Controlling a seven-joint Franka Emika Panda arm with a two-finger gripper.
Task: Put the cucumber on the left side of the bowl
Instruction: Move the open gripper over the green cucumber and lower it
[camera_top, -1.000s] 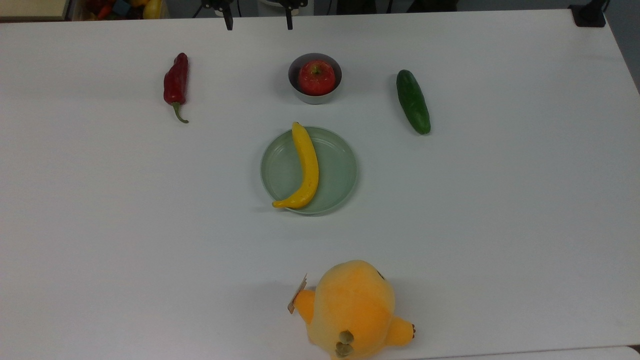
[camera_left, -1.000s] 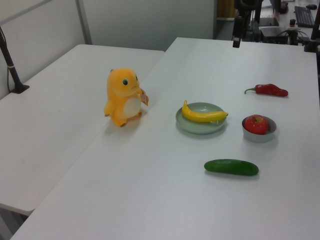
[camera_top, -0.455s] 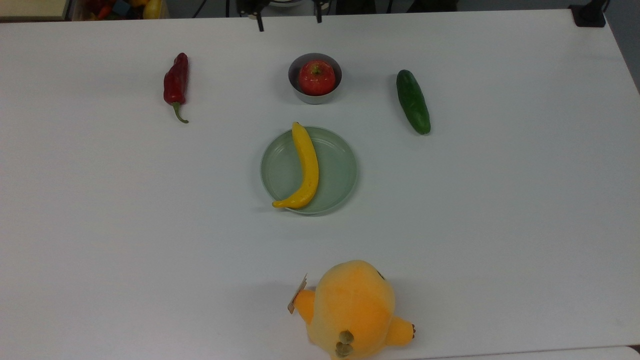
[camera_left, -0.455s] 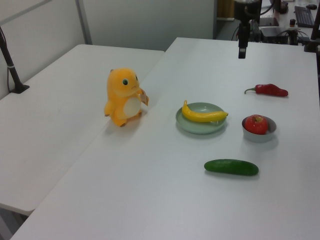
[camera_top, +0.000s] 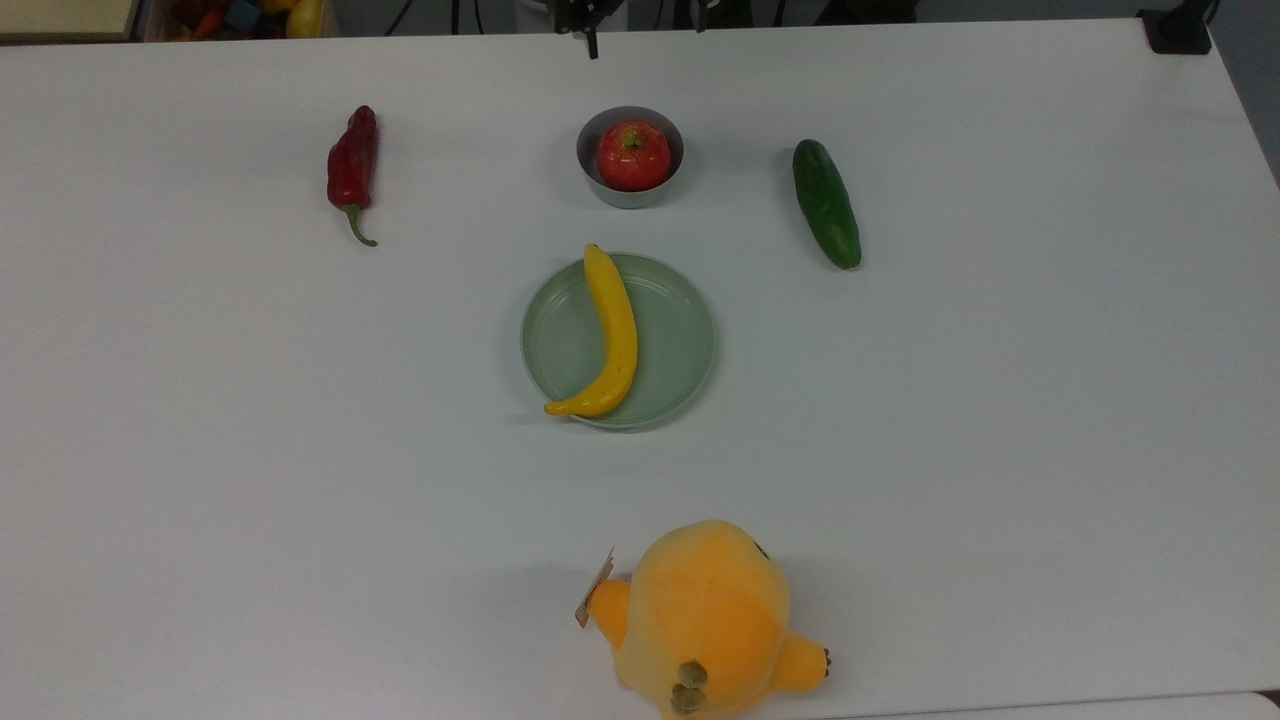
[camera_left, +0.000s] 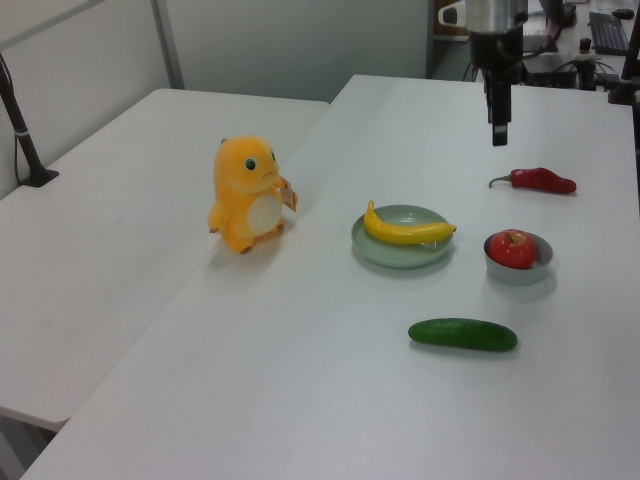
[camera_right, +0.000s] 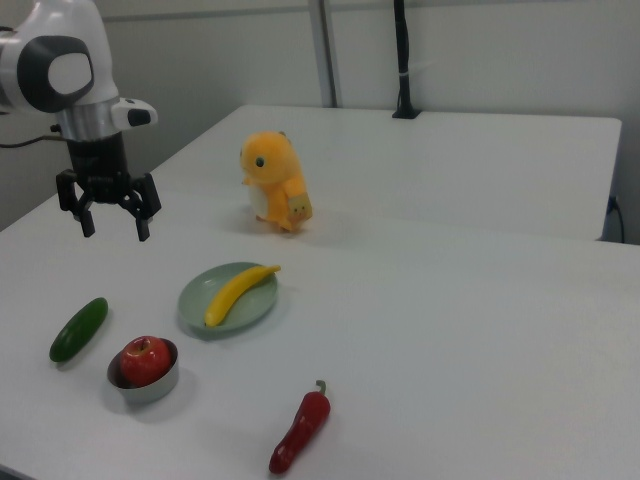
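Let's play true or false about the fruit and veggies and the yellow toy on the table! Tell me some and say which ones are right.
1. An apple sits inside the bowl. True.
2. The banana lies on the bare table. False: it lies on the green plate.
3. The gripper is holding the cucumber. False: it hangs open in the air, and the cucumber lies on the table, apart from it.
4. In the top view, the red chili pepper and the cucumber lie on opposite sides of the bowl. True.
5. The plush toy stands in the bowl. False: it stands on the table, beyond the plate.
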